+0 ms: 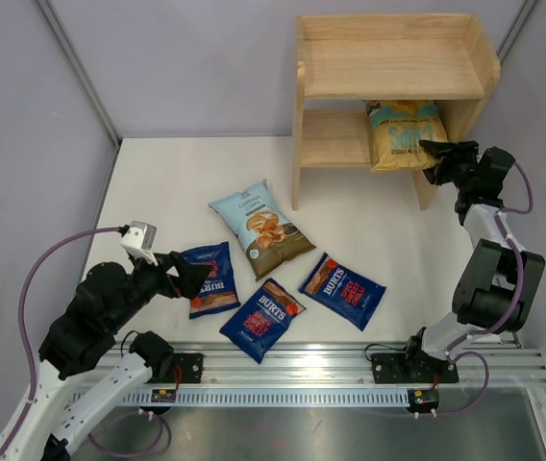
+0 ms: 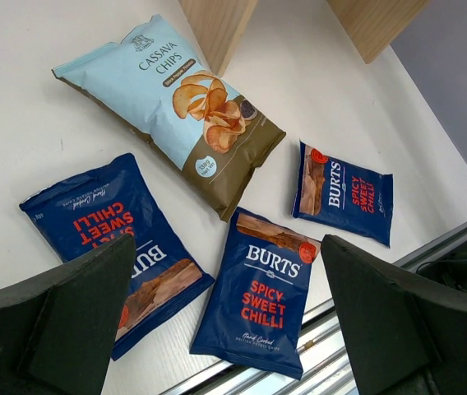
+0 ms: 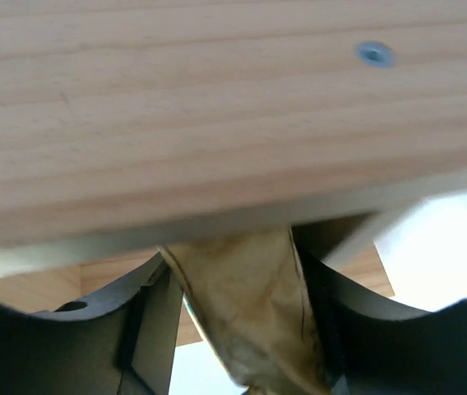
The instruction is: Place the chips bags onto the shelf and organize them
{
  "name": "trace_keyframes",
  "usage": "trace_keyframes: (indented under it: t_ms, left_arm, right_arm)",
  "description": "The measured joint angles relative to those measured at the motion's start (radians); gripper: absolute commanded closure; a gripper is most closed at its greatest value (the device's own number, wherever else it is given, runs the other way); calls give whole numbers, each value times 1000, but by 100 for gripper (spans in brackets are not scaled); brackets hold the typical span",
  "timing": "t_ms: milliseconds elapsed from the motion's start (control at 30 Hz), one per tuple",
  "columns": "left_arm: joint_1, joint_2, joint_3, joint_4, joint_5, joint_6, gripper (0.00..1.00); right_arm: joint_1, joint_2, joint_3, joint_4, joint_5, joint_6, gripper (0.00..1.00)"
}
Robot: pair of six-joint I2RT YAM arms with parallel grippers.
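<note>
Right tool (image 3: 235,329) flanks the yellow bag (image 1: 406,134) at the front edge of the shelf (image 1: 393,67), lower tier; whether it grips cannot be told. Left tool (image 2: 225,280), fingers wide apart, hovers above a blue bag (image 2: 102,234).

shelf (image 1: 393,67): table (image 1: 158,182) back-right | lower tier (image 1: 335,139): one bag (image 1: 405,134) | table: cassava bag (image 1: 261,229) behind three Burts bags (image 1: 210,279)

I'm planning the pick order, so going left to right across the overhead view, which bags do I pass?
left BURTS bag → middle BURTS bag and the cassava bag behind it → right BURTS bag → golden-yellow bag on the lower tier of the shelf.
</note>
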Motion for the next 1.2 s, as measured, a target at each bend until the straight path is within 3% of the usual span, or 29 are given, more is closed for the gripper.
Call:
trace_keyframes:
  t_ms: [167, 467, 867, 967, 1067, 1200]
  left_arm:
    - [0, 0, 0, 0, 0, 0, 1]
    - [0, -2, -12, 2, 4, 0, 1]
    - [0, -25, -16, 6, 2, 0, 1]
    - [0, -25, -16, 6, -3, -1, 1]
    - [0, -24, -16, 5, -22, -7, 1]
    - [0, 6, -13, -9, -71, -34, 1]
  right_arm:
    - [-4, -60, -64, -13, 13, 0, 47]
    - [-5, -148, -156, -11, 53, 37, 74]
    - [-3, -84, -65, -31, 85, 99, 78]
    - [-2, -59, -39, -36, 83, 109, 71]
    - [-2, -40, -20, -43, 90, 119, 55]
    - [-3, -43, -18, -57, 109, 112, 22]
